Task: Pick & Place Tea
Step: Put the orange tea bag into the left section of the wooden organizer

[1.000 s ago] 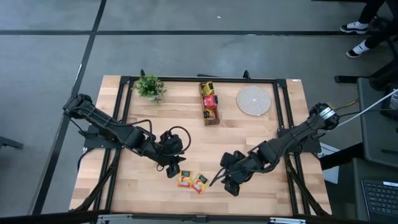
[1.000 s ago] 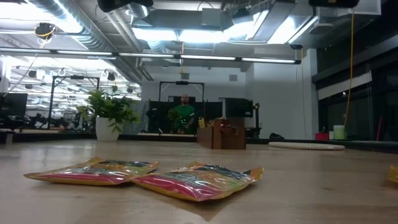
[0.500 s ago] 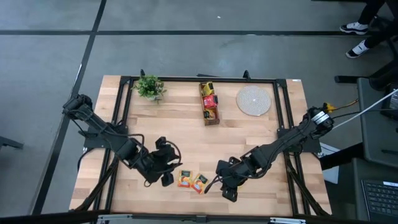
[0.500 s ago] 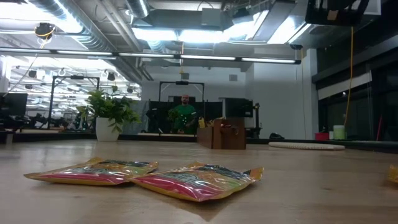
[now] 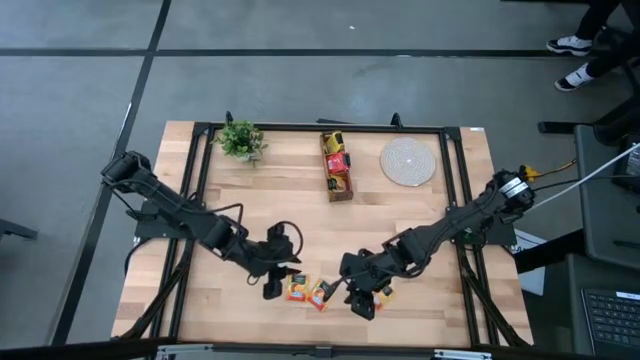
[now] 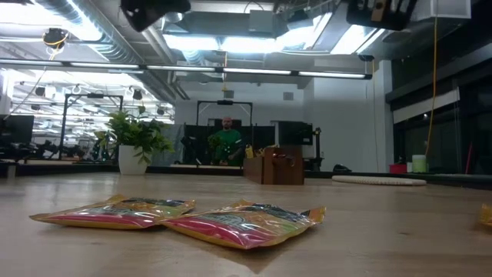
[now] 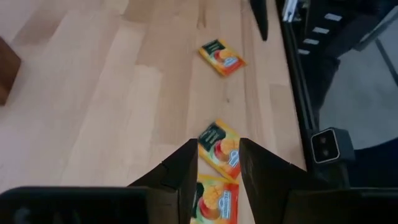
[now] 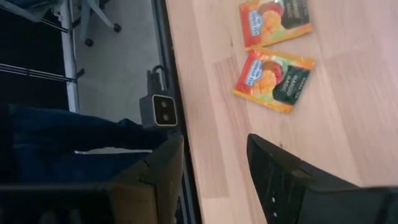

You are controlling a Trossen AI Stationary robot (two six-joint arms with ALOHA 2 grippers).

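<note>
Overhead, the pale wooden table [image 5: 300, 215] carries two orange square tea sachets [image 5: 307, 291] lying side by side close to its near edge, and a third orange sachet [image 5: 382, 293] shows just beside the right arm. The left gripper [image 5: 275, 283] sits just left of the pair, and the right gripper [image 5: 357, 297] just right of it, so the sachets lie between the two tools. Farther back, well apart from them, stand a small green potted plant [image 5: 240, 140], a brown box of mixed sachets [image 5: 338, 165] and a round pale woven mat [image 5: 407, 161]; the middle of the table between these and the arms is bare wood.

At table height, the same two sachets [image 6: 184, 216] lie flat, edges touching, with open wood to their right. The arms show only as dark shapes at the top. A person in green stands far behind.

From the left wrist, its two dark fingers [image 7: 183, 177] stand slightly apart, holding nothing, with one sachet [image 7: 219, 149] showing in the gap and another [image 7: 213, 199] beneath; a third [image 7: 222, 57] lies farther off near the table's metal edge rail [image 7: 297, 81].

From the right wrist, the fingers [image 8: 280, 174] are well apart and empty; two sachets [image 8: 273, 76] lie ahead, near the table edge.
</note>
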